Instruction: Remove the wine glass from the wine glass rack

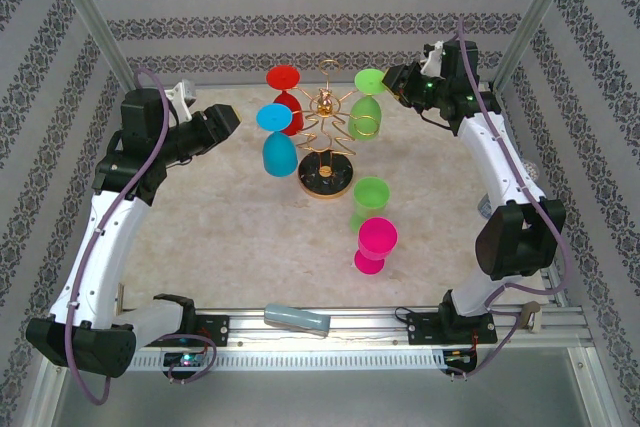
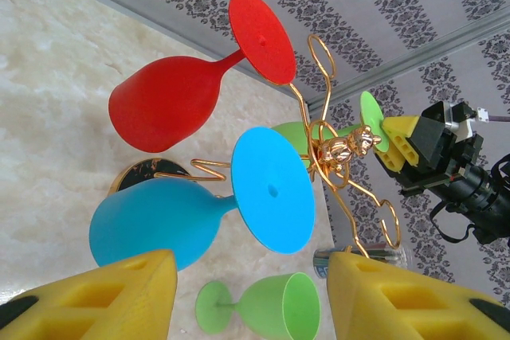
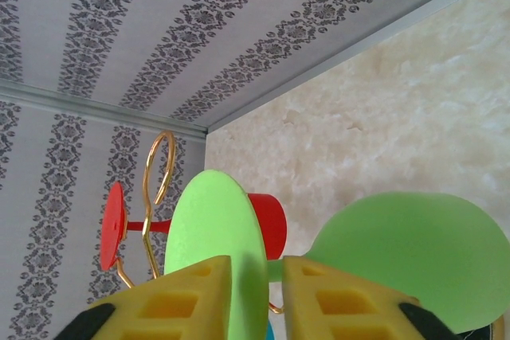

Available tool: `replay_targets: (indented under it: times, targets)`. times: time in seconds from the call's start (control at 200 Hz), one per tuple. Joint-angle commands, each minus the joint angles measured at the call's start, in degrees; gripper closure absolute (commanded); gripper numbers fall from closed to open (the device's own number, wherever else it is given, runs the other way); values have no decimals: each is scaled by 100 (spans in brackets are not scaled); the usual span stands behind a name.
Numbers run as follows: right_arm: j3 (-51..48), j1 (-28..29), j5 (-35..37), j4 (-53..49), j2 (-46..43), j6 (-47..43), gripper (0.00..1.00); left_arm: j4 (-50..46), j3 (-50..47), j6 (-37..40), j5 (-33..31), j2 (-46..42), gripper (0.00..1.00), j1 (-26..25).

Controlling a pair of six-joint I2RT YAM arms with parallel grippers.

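Looked down on a pale marbled counter (image 1: pixel 200 237), with the gold wire wine glass rack (image 1: pixel 325 105) planted near its middle on a round black base. Counted three glasses hung foot-up from the rack's loop arms: a blue wine glass (image 1: pixel 278 152) left of the post, a red wine glass (image 1: pixel 283 77) behind the blue, and a green wine glass (image 1: pixel 362 107) right of the post. Noted two more off the rack, on the near side of its base: a second green glass (image 1: pixel 370 195) and, beyond it, a pink glass (image 1: pixel 377 239).

Found the right tool (image 3: pixel 256 272) at the rack's right side, level with the green wine glass's foot (image 3: pixel 211 236), yellow fingers (image 3: pixel 343 300) drawn in narrow with that round foot edge-on between them. Could not tell whether pressed home on it or just short of touching. Found the left tool (image 2: pixel 251 276) out to the left of the rack, spread wide, pinching nothing, pointed toward the blue and red glasses.

Took the green wine glass as the one in hand: long axis running from the foot on top, at the tool, down through the stem in its loop to the bowl hanging below. Judged the right arm much the nearer. Reckoned on the stem needing to slide outward, away from the post, before coming free.
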Motion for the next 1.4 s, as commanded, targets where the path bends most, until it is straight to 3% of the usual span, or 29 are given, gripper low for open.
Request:
replay_targets:
  times: [0.0,0.365,0.505,1.109,1.394]
  targets:
    - [96,65,-95,143,20,39,80,224,-49,-5,-20,-140,47,107]
    - [69,55,-146,225,-131,186,91,292,-113,-16,-20,-215,47,142]
    - [69,39,-268,288,-146,292,100,353,-158,-40,-11,-243,47,152]
    - [-254,32,-803,1145,-334,1262,100,435,-194,-36,15,-275,46,179]
    - [-334,210,-835,1158,-376,1224,100,486,-201,-75,57,-269,46,195]
